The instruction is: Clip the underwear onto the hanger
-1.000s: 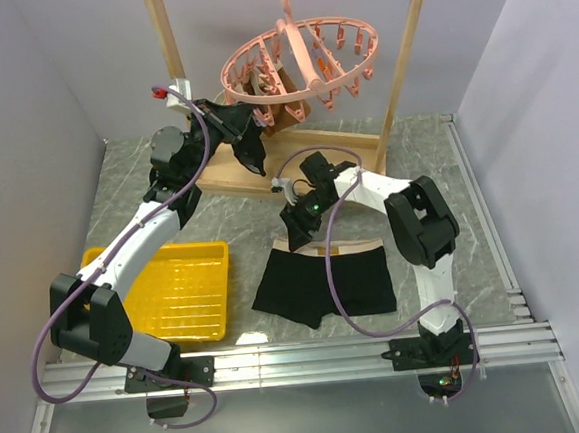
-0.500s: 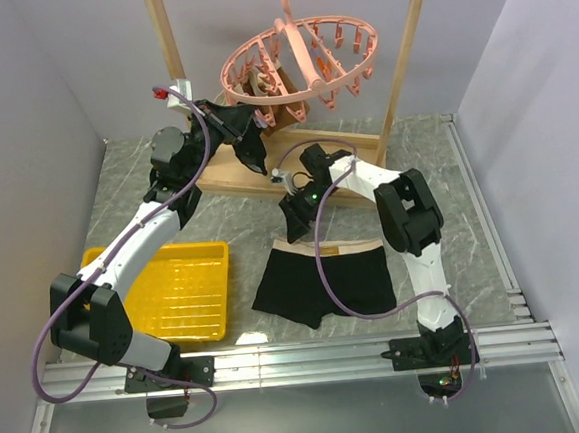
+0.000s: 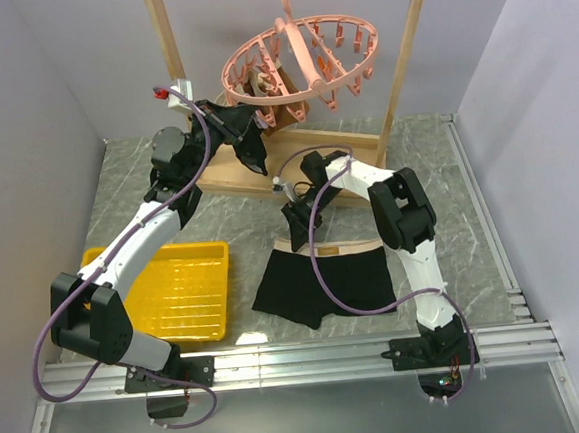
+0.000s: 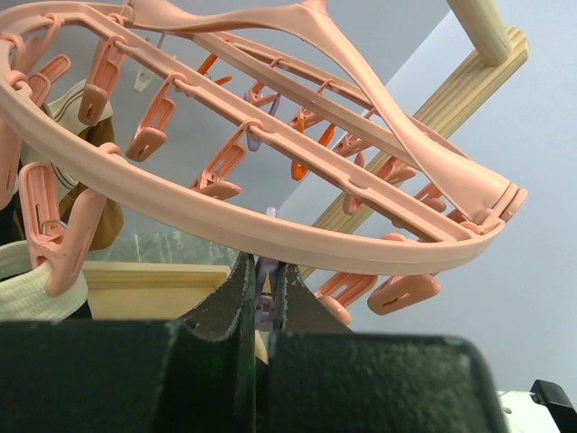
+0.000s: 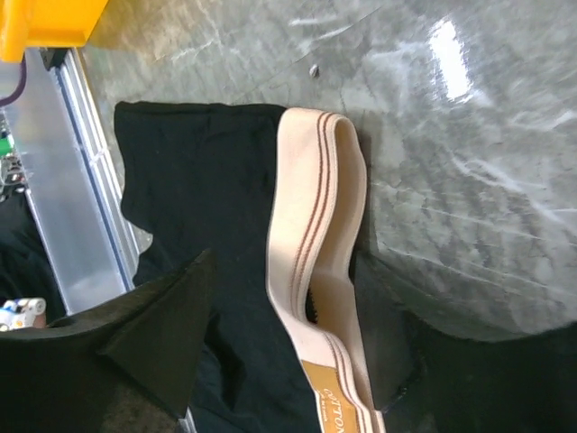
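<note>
None of the underwear [image 3: 323, 286] is on a peg yet: it lies flat on the table [image 3: 475, 212], just ahead of the arm bases, with its tan-pink waistband [image 5: 315, 207] on the far edge. By my reading the pick-up is only beginning, so the lift and the clipping are both left.

At the band's left end the right gripper [image 3: 298, 238] hangs low. Only its wrist view shows the jaws spread wide, one on each side of the band and closed on nothing.

Farther back the left gripper [image 3: 252, 157] sits under the near rim of the hanger [image 3: 260, 96], which hangs from the wooden rack [image 3: 404, 77]. The overhead view shows its jaws up at the ring. Its wrist view shows them drawn to a narrow slit just below the ring, with a lilac sliver between them — whether they pinch a peg I cannot tell. That view also shows free pegs [image 4: 153, 126] and another garment's cream band [image 4: 22, 284] already clipped.
</note>
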You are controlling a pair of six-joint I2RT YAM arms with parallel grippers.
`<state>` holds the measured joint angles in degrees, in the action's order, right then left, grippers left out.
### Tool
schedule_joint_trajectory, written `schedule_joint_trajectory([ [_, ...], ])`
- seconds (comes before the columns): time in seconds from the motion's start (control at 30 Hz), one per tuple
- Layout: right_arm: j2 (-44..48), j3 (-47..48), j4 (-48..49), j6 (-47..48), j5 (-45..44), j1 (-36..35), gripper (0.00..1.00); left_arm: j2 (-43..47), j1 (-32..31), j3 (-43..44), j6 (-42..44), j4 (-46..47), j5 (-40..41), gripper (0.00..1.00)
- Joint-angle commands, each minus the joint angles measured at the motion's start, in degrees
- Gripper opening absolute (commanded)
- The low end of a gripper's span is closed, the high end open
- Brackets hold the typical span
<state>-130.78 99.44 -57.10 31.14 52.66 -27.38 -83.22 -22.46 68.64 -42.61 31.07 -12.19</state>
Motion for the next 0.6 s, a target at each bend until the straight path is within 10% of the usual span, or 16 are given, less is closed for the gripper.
schedule_joint_trajectory([
  [0.0, -2.11, 1.02, -4.24, 2.0, -0.46, 0.13, 0.67, -0.19, -0.04, 0.26, -0.46, 2.77, -0.82, 0.0],
  [0.57, 26.07, -14.79, 23.41, -2.66, -8.0, -0.92, 0.0, 1.13, -0.04, -1.14, 1.39, 0.4, -0.73, 0.0],
])
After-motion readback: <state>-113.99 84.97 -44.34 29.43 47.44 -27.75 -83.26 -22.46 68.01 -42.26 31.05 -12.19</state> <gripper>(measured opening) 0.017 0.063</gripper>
